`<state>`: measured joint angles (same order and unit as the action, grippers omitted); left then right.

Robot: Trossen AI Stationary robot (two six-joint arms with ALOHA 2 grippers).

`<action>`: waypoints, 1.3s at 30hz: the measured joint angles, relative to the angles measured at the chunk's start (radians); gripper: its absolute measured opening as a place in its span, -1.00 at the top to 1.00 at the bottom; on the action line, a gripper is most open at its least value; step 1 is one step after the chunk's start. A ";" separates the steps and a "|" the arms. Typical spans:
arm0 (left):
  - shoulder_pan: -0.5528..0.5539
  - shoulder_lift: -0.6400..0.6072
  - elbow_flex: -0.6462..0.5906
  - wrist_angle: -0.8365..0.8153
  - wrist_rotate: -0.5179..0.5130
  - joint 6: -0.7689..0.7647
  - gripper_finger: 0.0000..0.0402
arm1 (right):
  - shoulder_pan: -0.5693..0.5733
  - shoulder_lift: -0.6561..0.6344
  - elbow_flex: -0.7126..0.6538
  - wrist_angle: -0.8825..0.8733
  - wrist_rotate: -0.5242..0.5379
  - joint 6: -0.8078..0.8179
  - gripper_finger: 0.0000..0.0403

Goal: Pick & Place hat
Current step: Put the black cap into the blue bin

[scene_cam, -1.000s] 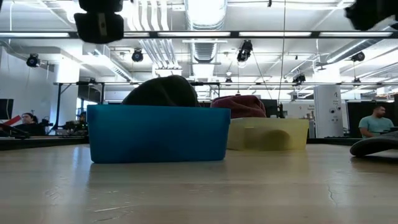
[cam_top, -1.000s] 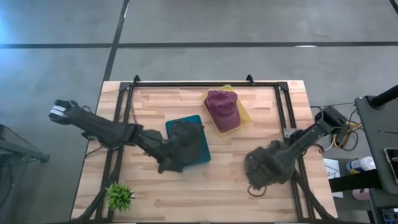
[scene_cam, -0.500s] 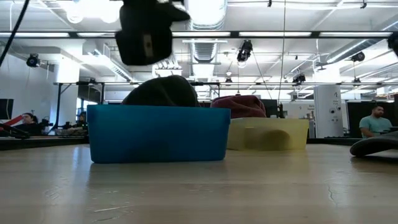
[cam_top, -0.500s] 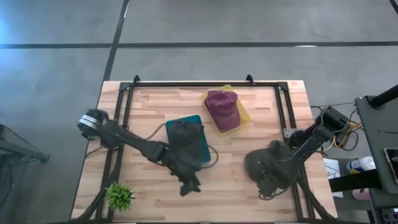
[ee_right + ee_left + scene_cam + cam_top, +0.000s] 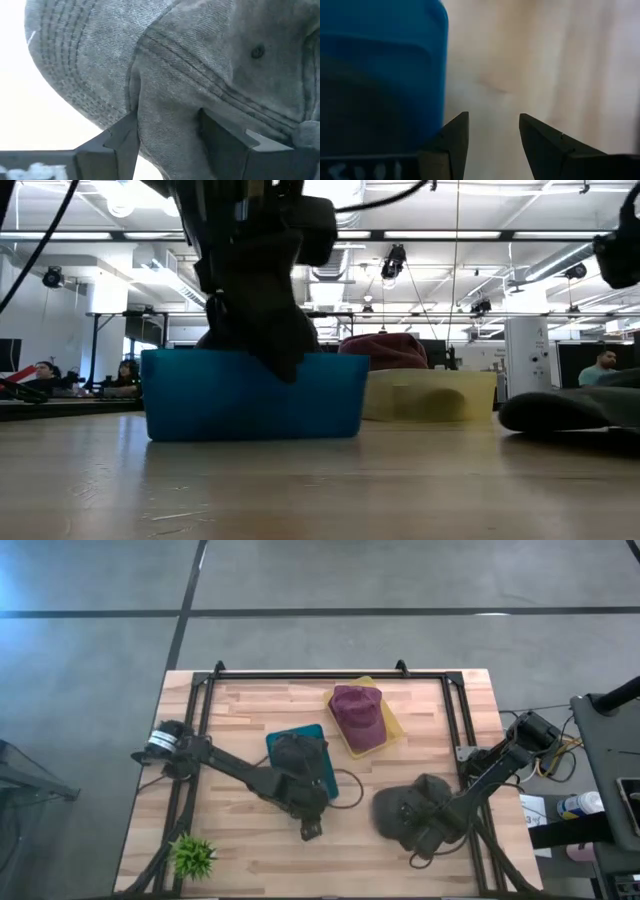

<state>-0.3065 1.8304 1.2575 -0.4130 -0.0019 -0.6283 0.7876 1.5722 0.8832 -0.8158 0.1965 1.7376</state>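
— What is the table (image 5: 240,705) like?
— It is light wood with a black frame around it.
— What sits on it?
— A blue bin (image 5: 322,755), a yellow bin (image 5: 393,723) just behind it, a grey hat (image 5: 405,812) and a little green plant (image 5: 192,856) at one corner.

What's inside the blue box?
A dark hat sits inside the blue box, its rounded top poking above the rim. The left end effector hangs open in front of the box, so part of the hat is hidden. What lies beneath the hat cannot be seen.
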 joint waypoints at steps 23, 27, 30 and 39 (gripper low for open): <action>-0.016 -0.047 0.031 0.206 -0.119 -0.550 0.15 | -0.034 0.032 0.044 0.209 0.147 -0.211 0.07; -0.027 0.026 0.031 0.314 -0.176 -0.644 0.15 | -0.032 0.062 0.044 0.178 0.151 -0.143 0.08; -0.029 0.087 0.034 0.395 -0.182 -0.726 0.15 | -0.027 0.079 0.044 0.200 0.155 -0.165 0.08; -0.032 0.212 0.039 0.448 -0.180 -0.838 0.15 | -0.026 0.106 0.043 0.323 0.166 -0.237 0.08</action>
<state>-0.3386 2.0425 1.2968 0.0345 -0.1818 -1.4661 0.7612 1.6784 0.9264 -0.4933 0.3622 1.5002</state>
